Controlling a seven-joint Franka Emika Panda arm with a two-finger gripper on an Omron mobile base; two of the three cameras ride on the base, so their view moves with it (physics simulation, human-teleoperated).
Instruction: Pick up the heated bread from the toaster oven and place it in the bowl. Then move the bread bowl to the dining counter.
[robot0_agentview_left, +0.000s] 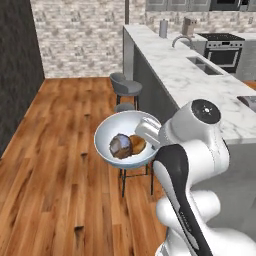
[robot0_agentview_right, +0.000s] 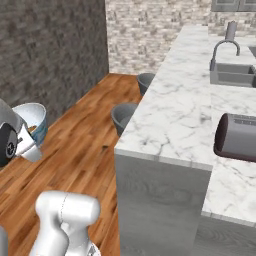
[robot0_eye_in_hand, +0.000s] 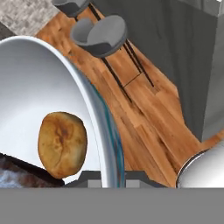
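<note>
**A:** Where is the bowl (robot0_agentview_left: 127, 137) right now?

**B:** Middle of the left base view, held in the air over the wood floor (robot0_agentview_left: 55, 150), left of the white arm. In the right base view it sits at the far left edge, partly behind the arm's dark joint.

**A:** And the claw (robot0_eye_in_hand: 107, 178)?

**B:** In the hand view its two dark tips rise at the bottom centre, one on each side of the bowl's rim, so I read it as pinching the rim. That kind of hold keeps the bowl's mouth up and the contents inside while the arm moves.

**A:** What's in it?

**B:** Two pieces. The heated bread (robot0_agentview_left: 119, 146), dark and mottled, lies left of centre in the bowl; a golden roll (robot0_agentview_left: 136, 144) touches it on the right. In the hand view the roll is at lower left, with the dark lump just showing at the corner.

**A:** So the first half looks done?

**B:** I judge so: the bread is in the bowl and the carry is under way. The dining tabletop (robot0_agentview_left: 200, 80) runs from upper centre to the right edge of the left base view, and the bowl is beside it but lower than its top, so I'd expect a lift before setting down.

**A:** Stools?

**B:** Two grey stools (robot0_agentview_left: 125, 86) along the tabletop's grey side; the nearer one is half hidden behind the bowl. On the marble I count one sink with one faucet (robot0_agentview_right: 223, 50), and one dark toaster (robot0_agentview_right: 236, 136) at the right of the right base view.
</note>
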